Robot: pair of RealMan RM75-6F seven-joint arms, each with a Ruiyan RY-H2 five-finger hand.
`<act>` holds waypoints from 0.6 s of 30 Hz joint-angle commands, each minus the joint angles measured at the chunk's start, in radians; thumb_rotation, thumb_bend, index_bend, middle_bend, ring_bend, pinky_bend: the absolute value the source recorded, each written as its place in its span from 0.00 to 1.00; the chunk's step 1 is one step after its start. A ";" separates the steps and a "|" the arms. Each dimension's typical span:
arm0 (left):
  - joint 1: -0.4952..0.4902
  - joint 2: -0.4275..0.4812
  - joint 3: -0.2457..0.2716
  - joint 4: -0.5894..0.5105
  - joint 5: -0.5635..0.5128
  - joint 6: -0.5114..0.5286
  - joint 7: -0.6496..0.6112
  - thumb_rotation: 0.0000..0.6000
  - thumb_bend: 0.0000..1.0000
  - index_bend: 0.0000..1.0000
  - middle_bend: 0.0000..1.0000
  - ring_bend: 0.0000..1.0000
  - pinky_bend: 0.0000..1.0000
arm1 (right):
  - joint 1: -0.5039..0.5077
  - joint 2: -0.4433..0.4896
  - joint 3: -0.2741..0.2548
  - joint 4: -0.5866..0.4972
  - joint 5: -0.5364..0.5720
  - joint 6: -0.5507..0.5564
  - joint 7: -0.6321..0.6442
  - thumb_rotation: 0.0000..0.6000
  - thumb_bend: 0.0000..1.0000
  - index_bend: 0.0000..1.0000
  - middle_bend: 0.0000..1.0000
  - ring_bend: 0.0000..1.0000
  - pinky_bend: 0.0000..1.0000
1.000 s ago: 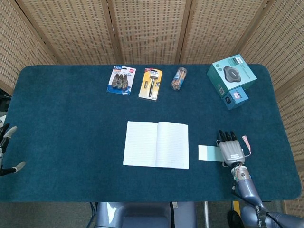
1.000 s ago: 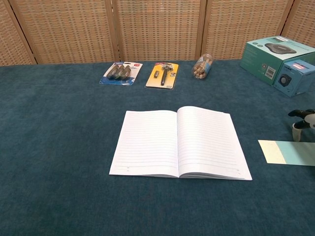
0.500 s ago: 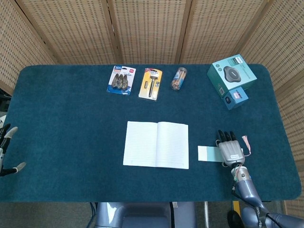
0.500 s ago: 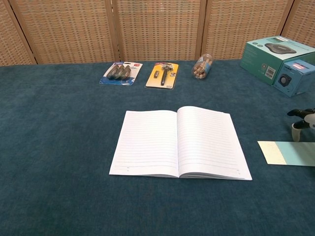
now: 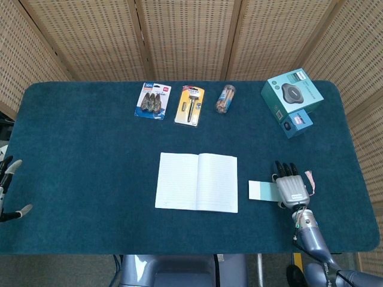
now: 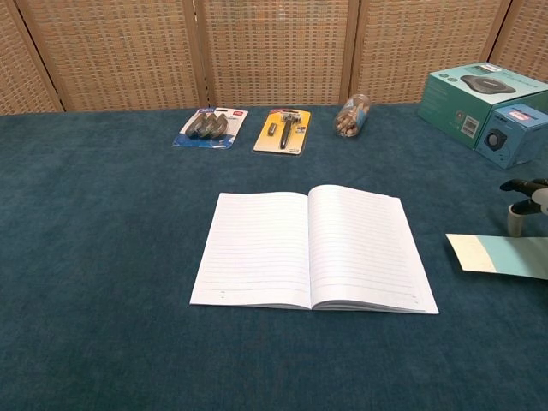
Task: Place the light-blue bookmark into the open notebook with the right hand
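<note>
Head view: grey right hand [image 5: 291,190] palm-down over flat light-blue paper bookmark [image 5: 261,190], bookmark end jutting left toward open white lined notebook [image 5: 197,182] on teal cloth table [image 5: 90,155], grasp unclear, left hand [image 5: 8,188] spread at edge; chest view: bookmark [image 6: 497,255] just right of notebook [image 6: 312,248], dark fingertips [image 6: 524,187] above it.

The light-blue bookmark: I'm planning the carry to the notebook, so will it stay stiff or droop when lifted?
Probably stays stiff: the light-blue bookmark looks a firm paper strip, its free end sticking out past the right hand. Likely very light, so it may slip.
</note>
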 commanded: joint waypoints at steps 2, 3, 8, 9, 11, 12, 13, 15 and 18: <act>0.000 0.002 -0.001 0.001 -0.003 -0.002 -0.004 1.00 0.00 0.00 0.00 0.00 0.00 | -0.009 0.017 0.004 -0.022 -0.032 0.029 0.011 1.00 0.16 0.67 0.00 0.00 0.00; -0.001 0.002 -0.001 0.001 -0.003 -0.004 -0.004 1.00 0.00 0.00 0.00 0.00 0.00 | -0.011 0.024 0.004 -0.030 -0.042 0.036 0.011 1.00 0.16 0.67 0.00 0.00 0.00; -0.003 0.004 -0.001 0.000 -0.005 -0.009 -0.005 1.00 0.00 0.00 0.00 0.00 0.00 | -0.007 0.053 0.015 -0.065 -0.071 0.062 -0.011 1.00 0.16 0.67 0.00 0.00 0.00; -0.003 0.004 -0.002 0.000 -0.006 -0.008 -0.006 1.00 0.00 0.00 0.00 0.00 0.00 | -0.005 0.061 0.018 -0.075 -0.077 0.070 -0.019 1.00 0.16 0.67 0.00 0.00 0.00; -0.004 0.004 -0.003 0.001 -0.008 -0.009 -0.008 1.00 0.00 0.00 0.00 0.00 0.00 | 0.001 0.080 0.028 -0.103 -0.093 0.088 -0.041 1.00 0.16 0.67 0.00 0.00 0.00; -0.004 0.005 -0.003 0.002 -0.009 -0.011 -0.008 1.00 0.00 0.00 0.00 0.00 0.00 | 0.004 0.088 0.033 -0.114 -0.100 0.098 -0.056 1.00 0.16 0.67 0.00 0.00 0.00; -0.007 0.004 -0.003 0.003 -0.011 -0.016 -0.009 1.00 0.00 0.00 0.00 0.00 0.00 | 0.012 0.101 0.041 -0.131 -0.116 0.118 -0.094 1.00 0.16 0.67 0.00 0.00 0.00; -0.011 0.005 -0.003 0.004 -0.014 -0.024 -0.009 1.00 0.00 0.00 0.00 0.00 0.00 | 0.025 0.118 0.050 -0.164 -0.119 0.127 -0.144 1.00 0.16 0.67 0.00 0.00 0.00; -0.021 0.002 -0.004 0.007 -0.021 -0.044 0.002 1.00 0.00 0.00 0.00 0.00 0.00 | 0.050 0.137 0.066 -0.201 -0.132 0.140 -0.223 1.00 0.16 0.67 0.00 0.00 0.00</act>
